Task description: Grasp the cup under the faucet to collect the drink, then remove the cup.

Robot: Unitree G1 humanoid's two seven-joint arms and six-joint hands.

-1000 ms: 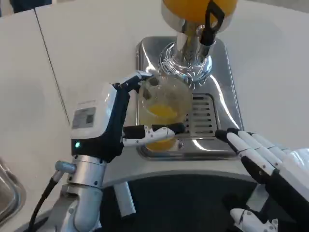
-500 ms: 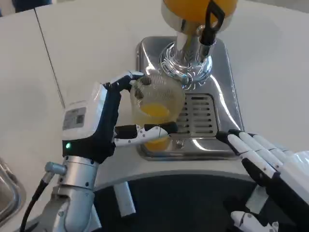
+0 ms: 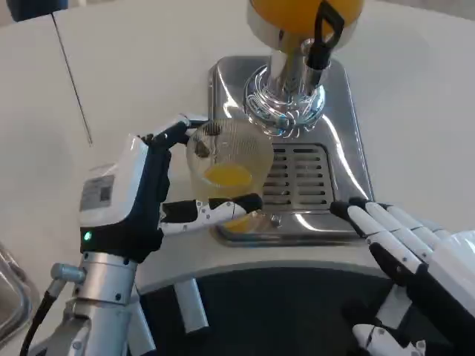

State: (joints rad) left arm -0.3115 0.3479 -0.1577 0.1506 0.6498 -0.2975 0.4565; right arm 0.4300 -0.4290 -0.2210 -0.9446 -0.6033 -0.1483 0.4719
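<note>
A clear ribbed cup (image 3: pixel 226 167) with orange drink in its bottom is gripped by my left hand (image 3: pixel 137 193), fingers wrapped around its near and far sides. The cup sits over the left edge of the steel drip tray (image 3: pixel 349 133), left of and below the chrome faucet (image 3: pixel 288 100). Above the faucet is the orange drink tank (image 3: pixel 304 18) with a black lever (image 3: pixel 324 37). My right hand (image 3: pixel 415 256) hovers over the table's front right with fingers stretched out, holding nothing.
The slotted grille (image 3: pixel 297 176) of the tray lies right of the cup. A thin dark seam (image 3: pixel 70 78) crosses the white table at the left. The table's curved front edge (image 3: pixel 245 263) runs below the tray.
My left hand has carried the cup leftward and toward me, out from under the faucet. The right hand has stayed put.
</note>
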